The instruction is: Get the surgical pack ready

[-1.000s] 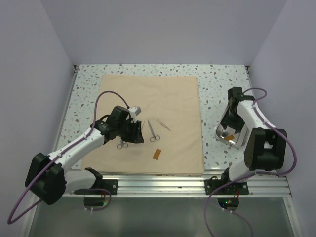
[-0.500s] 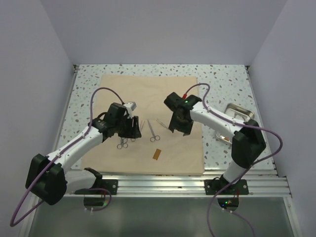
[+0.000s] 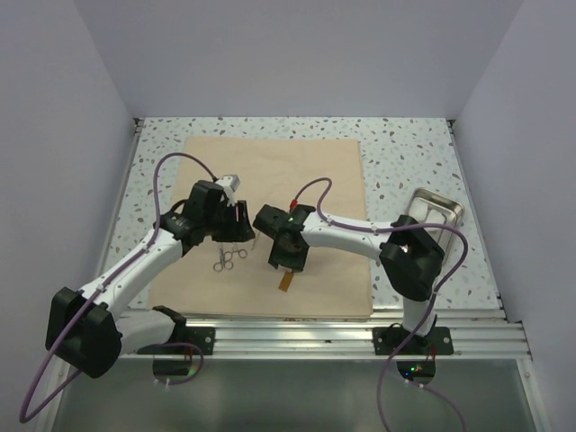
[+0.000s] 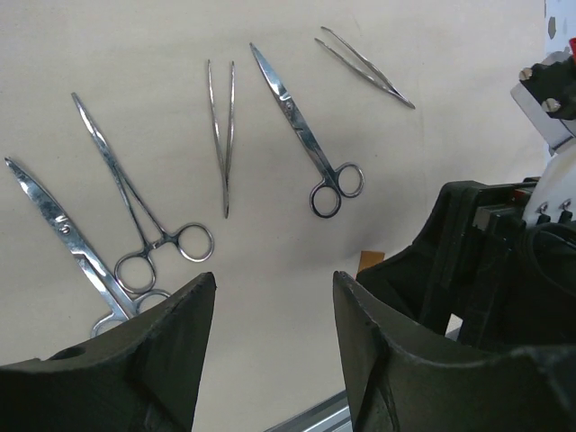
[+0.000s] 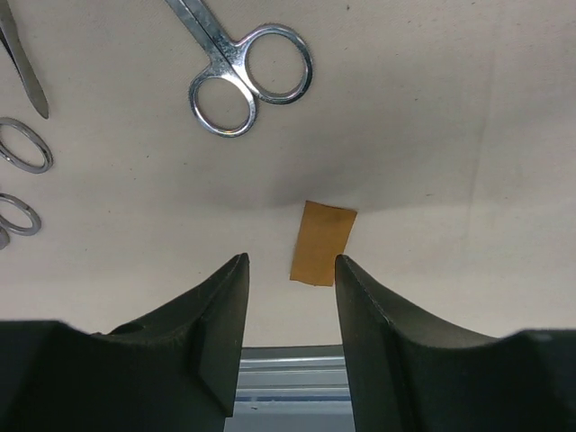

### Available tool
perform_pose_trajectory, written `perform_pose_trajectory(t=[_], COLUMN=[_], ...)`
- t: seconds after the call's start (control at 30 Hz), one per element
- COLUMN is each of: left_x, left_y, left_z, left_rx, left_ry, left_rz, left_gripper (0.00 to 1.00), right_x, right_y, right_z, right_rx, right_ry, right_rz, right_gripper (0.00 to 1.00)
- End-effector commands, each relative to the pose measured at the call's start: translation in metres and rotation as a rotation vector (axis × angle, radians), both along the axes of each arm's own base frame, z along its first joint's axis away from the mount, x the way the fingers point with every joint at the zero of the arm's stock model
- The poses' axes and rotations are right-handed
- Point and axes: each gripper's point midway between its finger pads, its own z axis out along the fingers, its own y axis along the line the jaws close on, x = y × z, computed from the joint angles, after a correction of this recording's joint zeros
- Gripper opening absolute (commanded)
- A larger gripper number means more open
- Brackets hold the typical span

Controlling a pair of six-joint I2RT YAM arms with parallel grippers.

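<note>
Right gripper point(image 5: 290, 268) is swinging in from the steel tray point(image 3: 437, 214), jaws apart and empty, homing on the brown tag point(image 5: 322, 243) atop the tan sheet point(image 3: 310, 175).

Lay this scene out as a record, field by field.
sheet: tan, spread on the table
instruments: two scissors, ringed forceps, two tweezers, all on the sheet
tab: small, orange-brown, on the sheet near its front edge
tray: steel, off the sheet, right side
left pincer: open, empty, over the instruments
right pincer: open, empty, over the tab
</note>
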Motion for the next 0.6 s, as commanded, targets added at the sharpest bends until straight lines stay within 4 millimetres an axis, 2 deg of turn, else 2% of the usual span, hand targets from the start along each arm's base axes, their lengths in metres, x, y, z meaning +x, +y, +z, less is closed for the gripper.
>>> perform_pose_trajectory(t=[0.0,0.23,0.57], left_x=[0.001,-0.002,-0.003], left_y=[0.0,0.001,-0.001], left_z=[0.012,0.012,0.008], left_rx=[-0.043,-0.043,-0.043], left_ry=[-0.049,-0.052,-0.046], left_rz=[0.015,0.009,-0.009], left_gripper=[0.59,0.59,0.59], right_x=[0.002,-0.005,-0.018], right_y=[0.018,0.018,0.007], right_z=[-0.004,-0.012,-0.019], right_rx=[0.044,0.037,0.004], right_ry=[-0.018,0.009,0.046], right_rz=[-0.038,-0.045,-0.044], right_gripper=[0.47,0.45,0.49])
